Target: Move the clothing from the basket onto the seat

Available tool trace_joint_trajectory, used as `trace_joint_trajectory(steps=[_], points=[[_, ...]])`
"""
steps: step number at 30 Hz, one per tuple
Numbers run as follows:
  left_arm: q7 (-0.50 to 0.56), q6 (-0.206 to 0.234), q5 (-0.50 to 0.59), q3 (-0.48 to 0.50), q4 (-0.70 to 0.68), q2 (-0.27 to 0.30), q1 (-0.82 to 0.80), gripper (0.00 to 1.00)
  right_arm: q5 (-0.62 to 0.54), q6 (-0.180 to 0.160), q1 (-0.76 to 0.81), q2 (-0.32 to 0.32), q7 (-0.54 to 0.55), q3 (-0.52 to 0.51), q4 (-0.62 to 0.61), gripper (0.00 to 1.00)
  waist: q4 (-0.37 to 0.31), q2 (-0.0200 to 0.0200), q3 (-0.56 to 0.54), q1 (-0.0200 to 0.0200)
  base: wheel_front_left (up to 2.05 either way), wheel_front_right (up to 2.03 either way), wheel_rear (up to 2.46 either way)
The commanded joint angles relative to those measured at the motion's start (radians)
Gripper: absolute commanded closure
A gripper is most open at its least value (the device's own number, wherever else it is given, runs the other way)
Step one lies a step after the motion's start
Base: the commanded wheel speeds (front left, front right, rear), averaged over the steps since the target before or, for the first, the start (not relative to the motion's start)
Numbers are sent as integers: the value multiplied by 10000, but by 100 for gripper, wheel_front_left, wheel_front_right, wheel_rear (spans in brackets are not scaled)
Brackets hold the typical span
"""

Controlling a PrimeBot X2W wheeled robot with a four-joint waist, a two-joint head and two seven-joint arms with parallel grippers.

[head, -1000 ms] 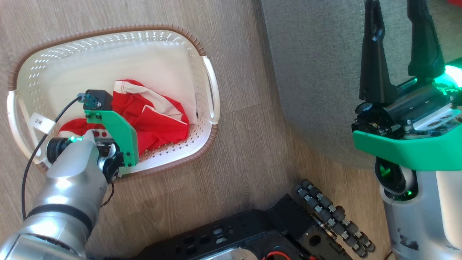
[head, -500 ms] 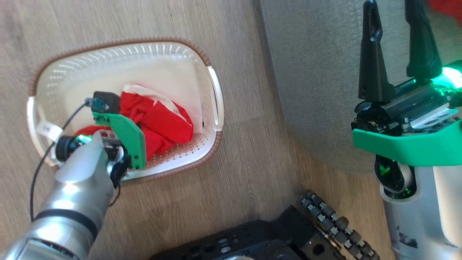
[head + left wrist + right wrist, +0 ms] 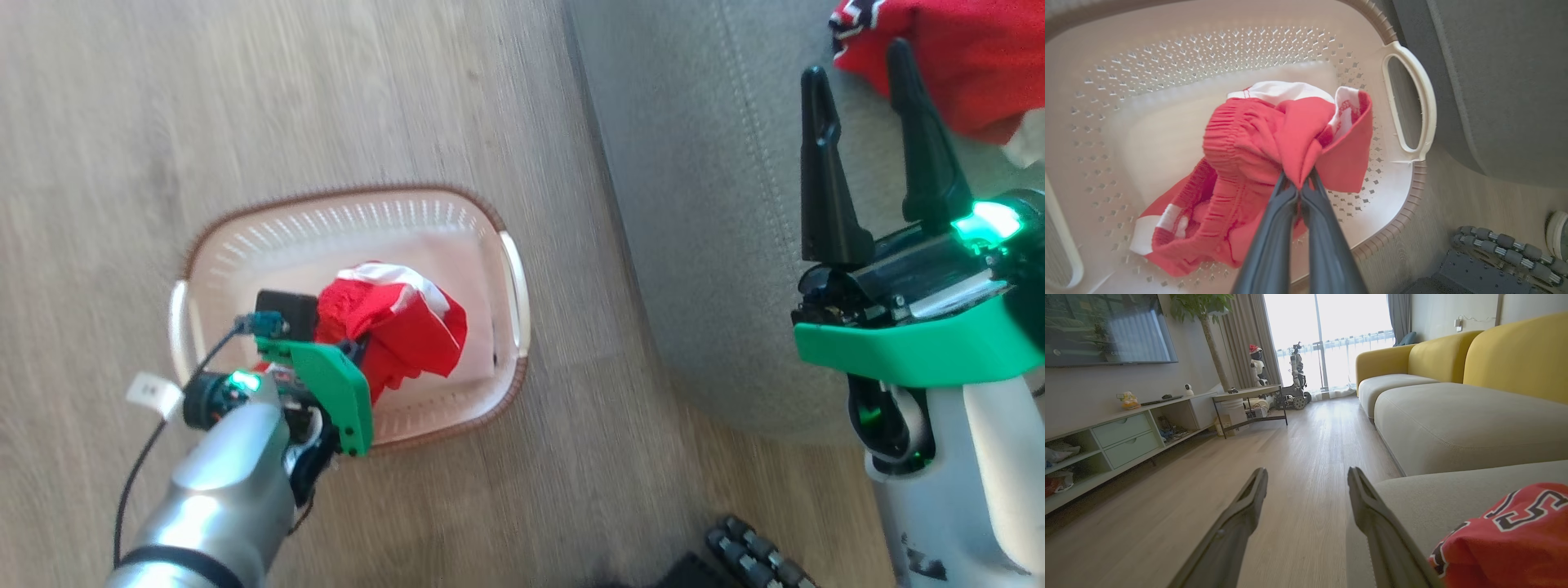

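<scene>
My left gripper (image 3: 1299, 185) is pinched tight on a fold of the red shorts (image 3: 1241, 155) (elastic waistband showing), which hang bunched inside the white basket (image 3: 1428, 96). Further right, my right gripper (image 3: 855, 61) hangs wide open and empty over the grey seat (image 3: 702, 163), with the red jersey (image 3: 963, 57) just beyond its fingertips.
</scene>
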Motion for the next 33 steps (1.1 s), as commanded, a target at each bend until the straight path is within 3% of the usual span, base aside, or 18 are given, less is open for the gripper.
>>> trace_joint_trajectory(steps=[1,11,19,24,33], points=[[-293,-61,-149,90,-282,185,327,100,101,71,284,-186,-49,148,-224,0,258,-1,-853,0,0,0,0],[-1429,-61,-671,-223,-1370,276,789,100,369,71,883,-552,-49,213,296,0,815,-1,-2449,0,0,0,0],[-1739,-12,-587,-3,-2386,469,950,100,556,71,1237,-724,-4,293,693,0,1090,-1,-3419,0,0,0,0],[-1779,242,-445,298,-3669,665,1110,100,678,71,1502,-846,110,405,846,0,1207,-1,-4000,0,0,0,0],[-1342,1083,-124,398,-6661,1349,1179,100,881,71,1910,-939,275,687,1060,0,1302,-1,-4860,0,0,0,0]])
